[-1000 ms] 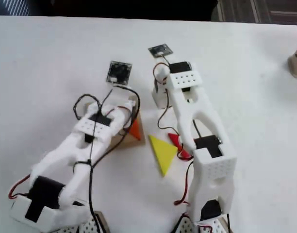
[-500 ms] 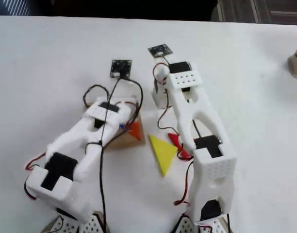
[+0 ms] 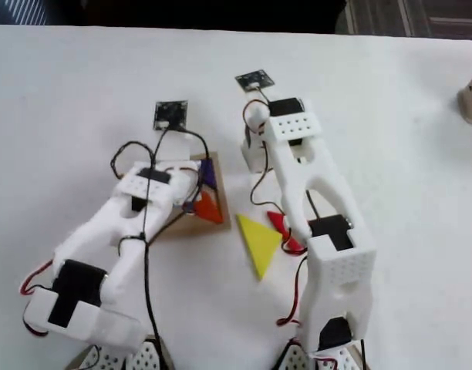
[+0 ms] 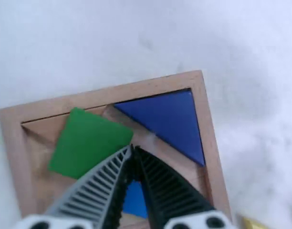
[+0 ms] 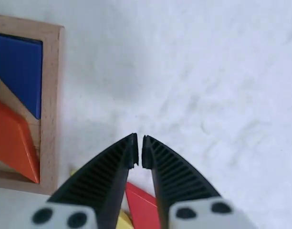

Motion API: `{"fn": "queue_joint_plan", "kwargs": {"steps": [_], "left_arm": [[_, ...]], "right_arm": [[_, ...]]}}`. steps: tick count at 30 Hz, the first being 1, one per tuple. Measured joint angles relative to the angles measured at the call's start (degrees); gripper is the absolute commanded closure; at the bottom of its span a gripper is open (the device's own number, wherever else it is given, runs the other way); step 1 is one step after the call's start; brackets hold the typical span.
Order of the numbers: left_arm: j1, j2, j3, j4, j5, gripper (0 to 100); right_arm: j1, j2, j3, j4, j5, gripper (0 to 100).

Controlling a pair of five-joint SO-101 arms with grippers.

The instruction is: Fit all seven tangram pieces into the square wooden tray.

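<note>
The square wooden tray (image 4: 103, 99) lies on the white table (image 3: 82, 92) beneath the left arm, whose left claw (image 4: 132, 151) hangs over the tray's middle. Its two black ribbed fingers are pressed together with nothing between them, and their tips are at the corner of a green square piece (image 4: 88, 143). Whether the tips touch the piece cannot be told. A large blue triangle (image 4: 167, 121) fills the tray corner beside the green square, and a smaller blue piece (image 4: 135, 200) shows partly behind the fingers. An orange piece (image 5: 12, 138) sits inside the tray against the blue triangle, along the rim that faces the right arm. Outside the tray, a flat yellow triangle (image 3: 259, 240) rests on the table just beside that rim, with a red piece (image 3: 281, 226) next to it, partly under the right arm. The right claw (image 5: 138, 145) is over bare table near the tray, above the red piece, its fingertips drawn nearly together and gripping nothing.
</note>
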Motion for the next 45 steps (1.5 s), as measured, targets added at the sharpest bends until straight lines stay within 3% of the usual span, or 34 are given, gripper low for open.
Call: {"fn": "queue_joint_plan", "kwargs": {"steps": [12,22,29,45], "left_arm": [[-0.1,-5.4,3.6,0.7,0.0,98],[-0.2,-20.7,18.1,2.7,-9.5,98],[-0.2,-14.8,16.9,7.2,-10.0,98],[0.4,-1.4,4.6,5.5,-10.0,98]], "right_arm": [[0.0,0.0,0.0,0.0,0.0,97.7],[0.0,0.0,0.0,0.0,0.0,97.7],[0.0,0.0,0.0,-1.1,0.0,97.7],[0.1,1.4,0.0,-1.1,0.0,97.7]]}}
